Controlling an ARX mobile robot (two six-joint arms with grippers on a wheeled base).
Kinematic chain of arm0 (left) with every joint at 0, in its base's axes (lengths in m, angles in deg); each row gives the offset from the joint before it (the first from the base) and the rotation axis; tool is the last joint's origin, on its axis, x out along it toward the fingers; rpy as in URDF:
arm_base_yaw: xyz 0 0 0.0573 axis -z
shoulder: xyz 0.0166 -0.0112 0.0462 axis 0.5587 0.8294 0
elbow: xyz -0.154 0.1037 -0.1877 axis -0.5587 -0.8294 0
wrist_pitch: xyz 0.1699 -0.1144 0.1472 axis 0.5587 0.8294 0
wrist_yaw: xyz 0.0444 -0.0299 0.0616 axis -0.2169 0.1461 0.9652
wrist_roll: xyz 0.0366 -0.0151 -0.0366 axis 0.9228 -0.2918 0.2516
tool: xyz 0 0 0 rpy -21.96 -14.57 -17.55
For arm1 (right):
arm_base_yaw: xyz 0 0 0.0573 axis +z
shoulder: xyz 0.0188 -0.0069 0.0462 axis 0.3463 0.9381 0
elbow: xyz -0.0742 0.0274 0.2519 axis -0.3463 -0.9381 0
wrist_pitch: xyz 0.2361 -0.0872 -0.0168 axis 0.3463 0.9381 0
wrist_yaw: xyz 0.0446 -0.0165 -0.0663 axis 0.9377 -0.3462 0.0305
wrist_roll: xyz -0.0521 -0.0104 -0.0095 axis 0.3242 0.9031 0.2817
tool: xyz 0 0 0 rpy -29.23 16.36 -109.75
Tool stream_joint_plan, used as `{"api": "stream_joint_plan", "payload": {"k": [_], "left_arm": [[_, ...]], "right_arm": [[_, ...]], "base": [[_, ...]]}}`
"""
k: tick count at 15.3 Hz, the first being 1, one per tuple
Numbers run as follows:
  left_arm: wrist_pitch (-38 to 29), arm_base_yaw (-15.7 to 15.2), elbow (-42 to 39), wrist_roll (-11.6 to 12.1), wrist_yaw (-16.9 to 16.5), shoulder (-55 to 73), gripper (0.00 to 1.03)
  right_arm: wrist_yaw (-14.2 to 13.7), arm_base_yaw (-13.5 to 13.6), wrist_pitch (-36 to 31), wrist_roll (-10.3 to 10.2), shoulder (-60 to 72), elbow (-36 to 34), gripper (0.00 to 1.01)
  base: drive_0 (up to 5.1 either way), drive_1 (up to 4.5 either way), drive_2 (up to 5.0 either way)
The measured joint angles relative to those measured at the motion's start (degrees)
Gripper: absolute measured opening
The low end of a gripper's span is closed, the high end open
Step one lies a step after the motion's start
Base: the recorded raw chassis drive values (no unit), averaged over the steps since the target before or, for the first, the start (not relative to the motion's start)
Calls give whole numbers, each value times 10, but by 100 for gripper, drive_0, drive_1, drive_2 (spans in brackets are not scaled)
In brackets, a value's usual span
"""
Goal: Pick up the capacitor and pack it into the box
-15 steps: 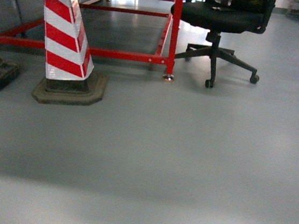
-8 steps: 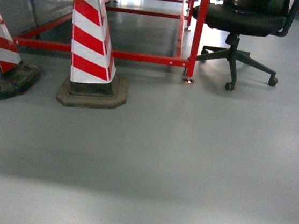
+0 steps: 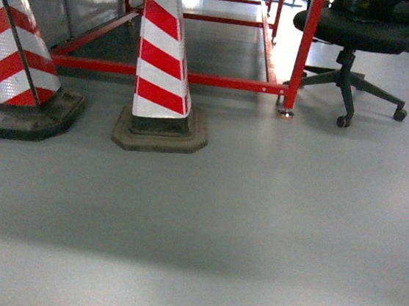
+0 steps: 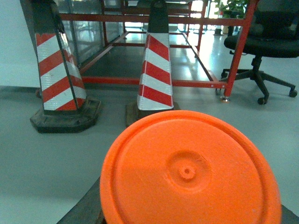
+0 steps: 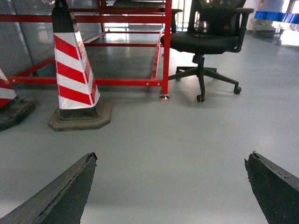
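Left wrist-mounted view is filled low down by the capacitor [image 4: 189, 172], a bright orange disc face with a small dimple at its centre, so its long axis seems to run straight along the camera's line, end face turned to the lens. It sits right at the left gripper [image 4: 88, 212], of which only a dark sliver shows; it looks carried there, but whether the fingers pinch it I cannot tell. The right gripper [image 5: 170, 186] is spread wide with nothing between its dark fingers [image 5: 60, 189]. No box appears in any view, only grey floor [image 3: 256, 218], striped cones [image 3: 163, 60], a red frame [image 3: 198, 78] and an office chair [image 3: 366, 31]. Picking looks done; packing remains.
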Motion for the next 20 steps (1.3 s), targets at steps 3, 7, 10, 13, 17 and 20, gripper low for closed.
{"api": "stream_joint_plan", "payload": {"k": [3,7,10,13,17,20], "left_arm": [[0,0,0,0,0,0,44],[-2,0,0,0,2,0,44],[0,0,0,0,2,0,44],[-1,0,0,0,0,0,44],[0,0,0,0,0,0,44],[-1,0,0,0,0,0,44]], "right_arm": [[0,0,0,0,0,0,98],[2,0,-2,0,0,0,98],[2,0,-3,0,0,0,98],[2,0,0,0,0,0,98],[2,0,0,0,0,0,98],[2,0,-1,0,0,0,98]], "base": [[-510,235,235],[-510,235,235],[-510,235,235],[-510,235,235],[-510,235,235],[-510,235,235]]}}
